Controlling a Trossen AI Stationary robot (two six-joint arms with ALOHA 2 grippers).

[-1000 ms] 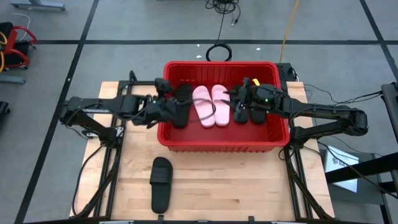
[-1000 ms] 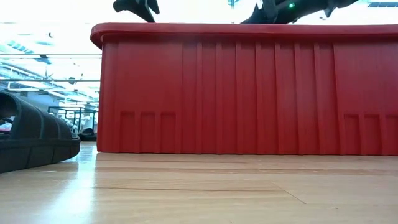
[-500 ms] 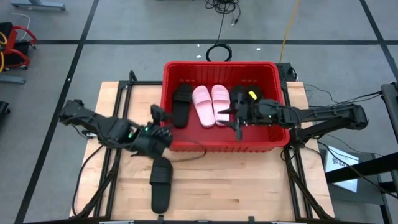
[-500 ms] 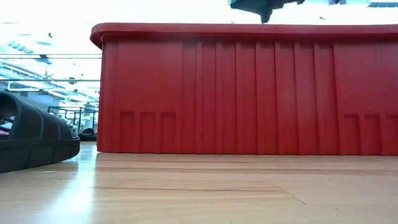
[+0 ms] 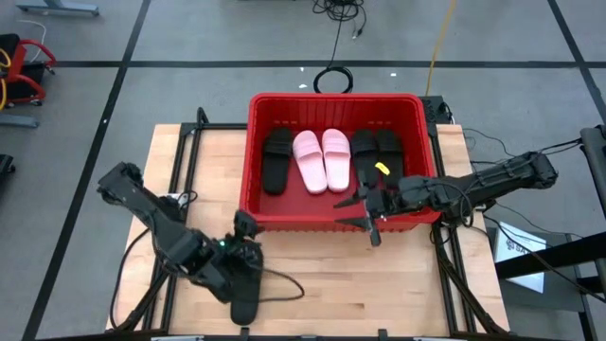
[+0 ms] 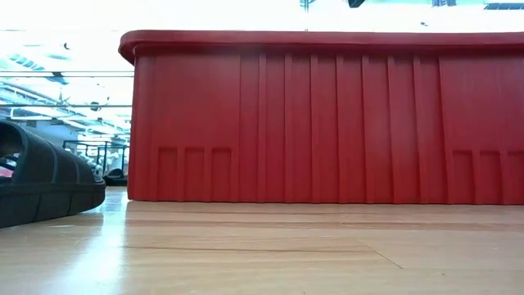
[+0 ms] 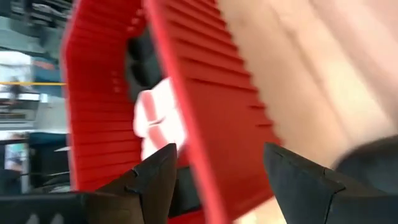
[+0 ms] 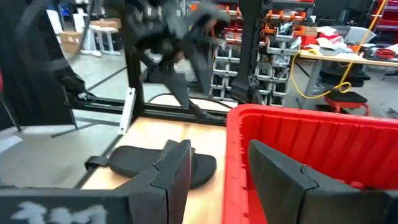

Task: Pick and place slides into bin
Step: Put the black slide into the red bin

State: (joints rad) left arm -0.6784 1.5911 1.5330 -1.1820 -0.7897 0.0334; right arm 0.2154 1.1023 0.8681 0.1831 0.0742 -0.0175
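Observation:
The red bin (image 5: 333,216) stands at the table's far middle. It holds three black slides (image 5: 276,159), (image 5: 364,152), (image 5: 389,150) and two pale pink slides (image 5: 309,161), (image 5: 336,159) side by side. One more black slide (image 5: 245,296) lies flat on the table near the front edge; it also shows in the low view (image 6: 41,184) and the right wrist view (image 8: 161,163). My left gripper (image 5: 242,237) is open just above that slide's far end, pointing toward the bin. My right gripper (image 5: 361,216) is open and empty over the bin's near wall, pointing toward the table's left.
The bin's near wall (image 6: 327,115) rises between the slides inside it and the bare wood of the table's near half (image 5: 379,284). Cables lie on the floor behind the bin (image 5: 333,78). Metal frame rails run along both table sides.
My left gripper has left the bin's left end and gone toward the table's near edge and down, to the black slide on the table. My right gripper has drawn back from the black slides in the bin toward the near wall. The slides in the bin lie still.

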